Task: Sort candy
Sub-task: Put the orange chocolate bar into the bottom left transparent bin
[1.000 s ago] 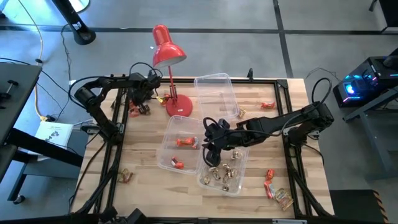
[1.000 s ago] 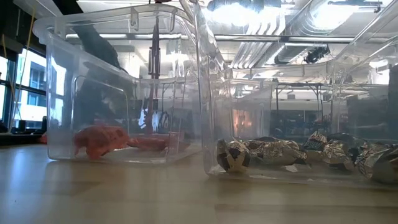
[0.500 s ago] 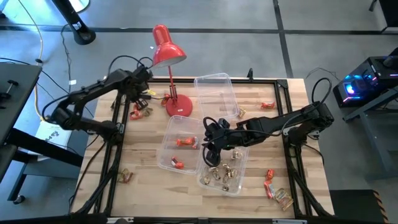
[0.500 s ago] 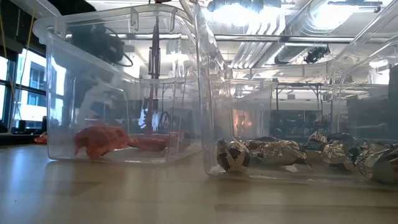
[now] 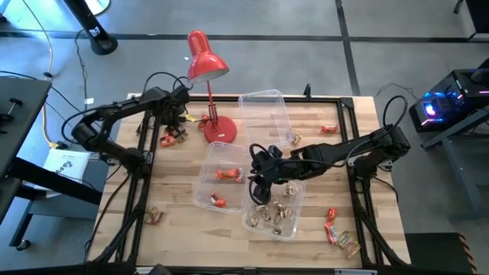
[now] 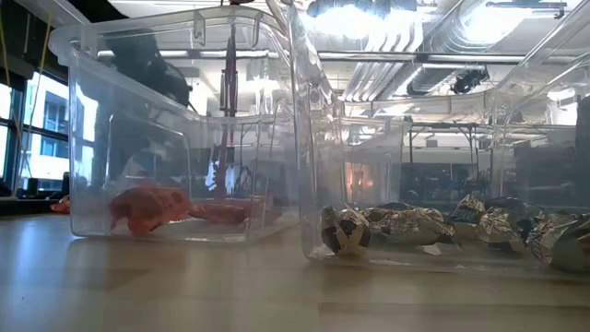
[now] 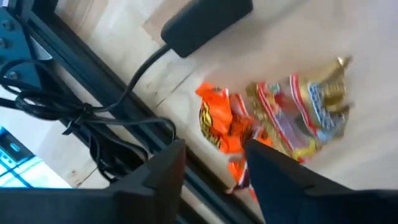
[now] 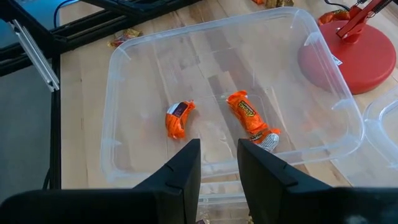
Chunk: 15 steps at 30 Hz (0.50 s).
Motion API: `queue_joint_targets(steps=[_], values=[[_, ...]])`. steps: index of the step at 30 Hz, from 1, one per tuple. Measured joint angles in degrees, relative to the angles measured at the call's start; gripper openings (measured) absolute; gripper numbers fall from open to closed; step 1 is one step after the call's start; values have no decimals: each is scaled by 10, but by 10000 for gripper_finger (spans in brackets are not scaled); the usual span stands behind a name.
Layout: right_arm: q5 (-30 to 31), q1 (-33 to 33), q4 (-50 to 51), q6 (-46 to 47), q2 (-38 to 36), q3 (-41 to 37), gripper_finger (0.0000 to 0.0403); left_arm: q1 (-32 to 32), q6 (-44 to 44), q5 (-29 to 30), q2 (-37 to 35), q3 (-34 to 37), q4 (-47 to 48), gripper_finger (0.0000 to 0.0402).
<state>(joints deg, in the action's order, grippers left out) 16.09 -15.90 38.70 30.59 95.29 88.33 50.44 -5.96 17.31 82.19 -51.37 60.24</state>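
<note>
Left gripper [image 7: 211, 165] has risen a little since the earlier pictures; jaws released, empty, hovering over the orange-wrapped candy [image 7: 219, 119] and the crinkled gold-red wrapped candy [image 7: 301, 112], both just ahead of the tips, so a pick looks imminent. Right gripper [image 8: 219, 163] unchanged, jaws parted, empty, over the clear plastic tub [image 8: 118, 56] holding three orange candies.

I count three clear tubs [image 5: 263, 114] beside the red lamp [image 5: 208, 67]. The tub nearest the lamp's base holds three orange candies [image 8: 251, 118]. Under my left end effector [image 7: 211, 167] lie two more wrapped candies [image 7: 298, 115].
</note>
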Motion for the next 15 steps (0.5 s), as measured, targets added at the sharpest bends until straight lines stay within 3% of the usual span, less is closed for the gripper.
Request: queue_joint_targets(steps=[6, 15], values=[[0, -2, 0, 4, 0, 0, 99, -4, 48, 59, 61, 0, -6, 201], [2, -10, 0, 6, 0, 0, 99, -6, 53, 33, 137, 0, -47, 178]])
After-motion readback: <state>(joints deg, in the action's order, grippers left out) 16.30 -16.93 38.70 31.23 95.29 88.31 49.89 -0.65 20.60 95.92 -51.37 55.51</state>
